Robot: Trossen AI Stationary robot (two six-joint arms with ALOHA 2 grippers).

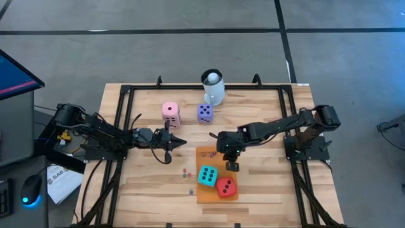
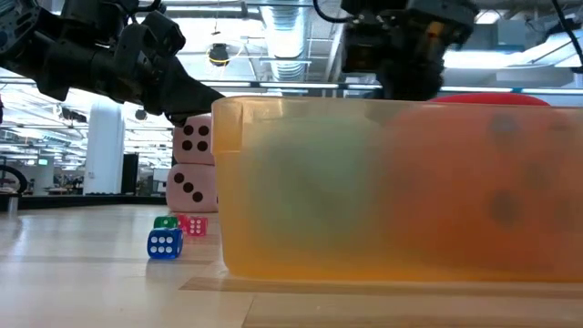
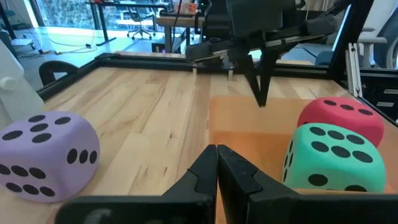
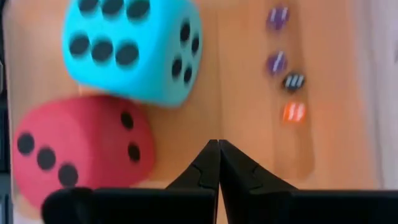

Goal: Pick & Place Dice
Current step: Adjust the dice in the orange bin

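The right gripper [image 1: 232,166], jaws pressed together and empty, hangs over the orange bin [image 1: 204,191] beside the teal die [image 1: 207,176] and red die [image 1: 226,187]; the left gripper [image 1: 183,143] is also closed.

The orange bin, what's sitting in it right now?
In the orange bin sit the teal die and the red die, side by side, plus a few tiny dice near its far end. The right arm hides part of that end.

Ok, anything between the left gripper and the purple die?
Nothing visible. The left gripper, shut, hovers over bare table in front of the purple die; the pink die stands off to the side, and the teal die and red die are in the orange bin.
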